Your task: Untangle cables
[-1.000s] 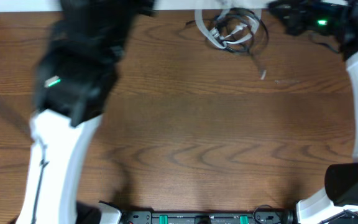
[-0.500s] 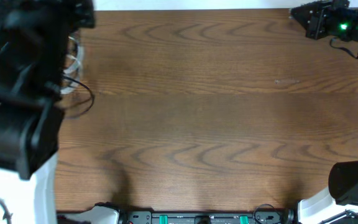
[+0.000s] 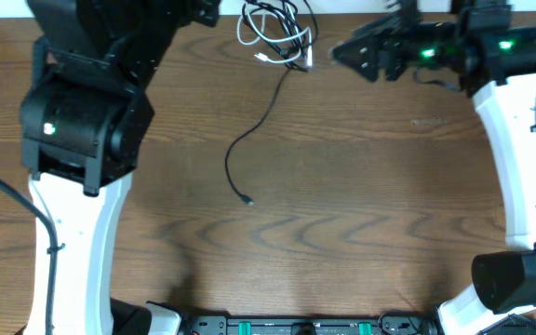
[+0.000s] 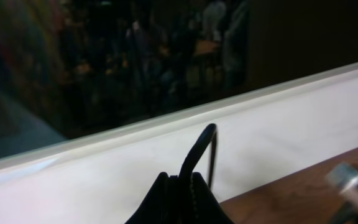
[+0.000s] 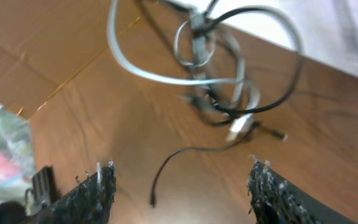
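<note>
The cables [image 3: 273, 33] hang in a tangle from my left gripper, above the back middle of the table: a white cord [image 5: 135, 68] looped through black ones [image 5: 272, 93]. One black strand [image 3: 249, 149] trails forward from the tangle and ends in a small plug [image 3: 249, 201]. In the left wrist view my left gripper [image 4: 182, 182] is shut on a black cable loop [image 4: 199, 152], raised near the table's far edge. My right gripper [image 3: 340, 51] stands open just right of the tangle. In the right wrist view its fingers [image 5: 98, 183] are spread wide with nothing between them.
The wooden table [image 3: 361, 205] ends at a white wall strip [image 4: 278, 124] close behind the tangle. The left arm's bulky black body [image 3: 87, 112] hangs over the left side. A black base bar [image 3: 296, 326] runs along the front edge.
The tangle went from back middle to the far left and now hangs at back middle again. A black strand now trails forward. My right gripper has opened and moved in toward the tangle.
</note>
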